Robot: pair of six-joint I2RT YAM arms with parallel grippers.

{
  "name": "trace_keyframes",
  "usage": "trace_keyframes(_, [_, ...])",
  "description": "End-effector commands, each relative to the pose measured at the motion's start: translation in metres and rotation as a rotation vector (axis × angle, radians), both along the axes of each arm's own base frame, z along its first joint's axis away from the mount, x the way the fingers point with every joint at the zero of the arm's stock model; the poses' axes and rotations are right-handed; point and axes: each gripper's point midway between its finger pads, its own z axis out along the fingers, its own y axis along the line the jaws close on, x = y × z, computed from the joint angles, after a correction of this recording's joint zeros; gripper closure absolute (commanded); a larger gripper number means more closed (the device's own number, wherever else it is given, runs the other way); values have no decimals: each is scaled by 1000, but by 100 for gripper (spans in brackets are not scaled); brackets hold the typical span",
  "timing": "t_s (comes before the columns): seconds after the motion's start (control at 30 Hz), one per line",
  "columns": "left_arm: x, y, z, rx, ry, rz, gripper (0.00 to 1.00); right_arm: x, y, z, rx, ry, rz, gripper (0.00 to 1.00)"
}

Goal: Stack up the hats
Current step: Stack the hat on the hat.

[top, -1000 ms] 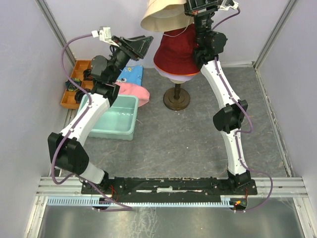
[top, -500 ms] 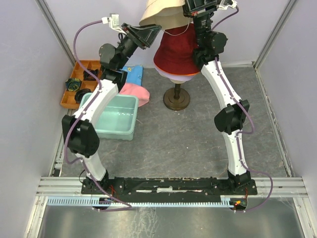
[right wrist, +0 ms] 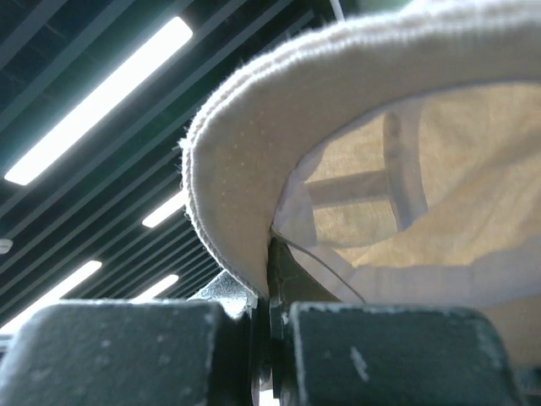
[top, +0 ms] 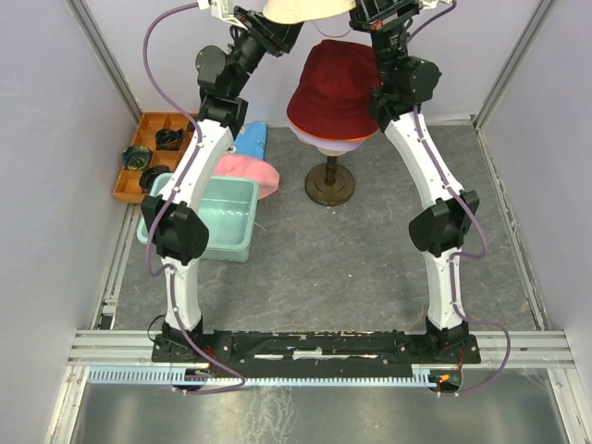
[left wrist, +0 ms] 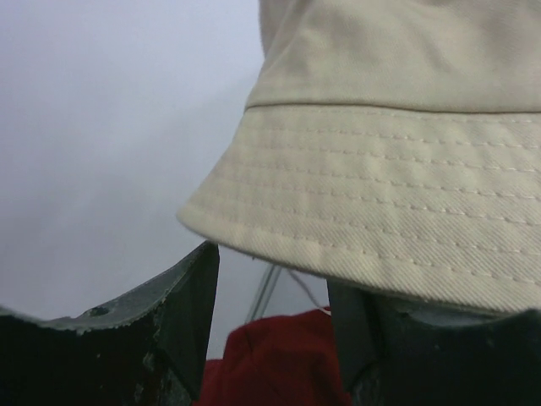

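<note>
- R gripper (right wrist: 270, 292): fingers pressed together, pinching the brim of the cream-beige bucket hat (right wrist: 245, 161). The hat's pale lining shows beyond.
- L gripper (left wrist: 272, 283): fingers (left wrist: 190, 313) spread, w/ an open gap and nothing clamped btwn them. The hat's stitched brim overlaps the tip of 1 finger; contact can't be told.
- Cream-beige bucket hat, top view (top: 301, 9): held high at the far edge of the frame, btwn the 2 grippers. It is above the mannequin and apart from the hats on it.
- Dark red bucket hat (top: 333, 92): sits on the mannequin, whose stand (top: 330, 185) rests on the table (top: 370, 268).
- Lavender hat (top: 333, 141): only its brim shows, just under the red hat's rim.
- Pink bucket hat (top: 252, 173): lies on the table, touching the far rim of the teal bin (top: 222, 242) and just beside the blue patterned cloth (top: 248, 139).
- Orange compartment tray (top: 125, 180): far L, by the wall.
</note>
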Motion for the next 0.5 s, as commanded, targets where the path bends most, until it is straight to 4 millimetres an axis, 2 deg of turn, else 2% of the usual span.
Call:
trace_keyframes(0.0, [22,6,4,34,-45,95,40,-43,-19,13,-16,-99,82,100])
trace_keyframes(0.27, [57,16,-30,42,15,135,39,-9,-48,-31,-89,35,60,100])
trace_keyframes(0.37, [64,20,-37,43,31,141,39,1,-52,-44,-115,82,75,100])
trace_keyframes(0.47, [66,22,-41,48,36,148,39,3,-50,-54,-155,114,94,100])
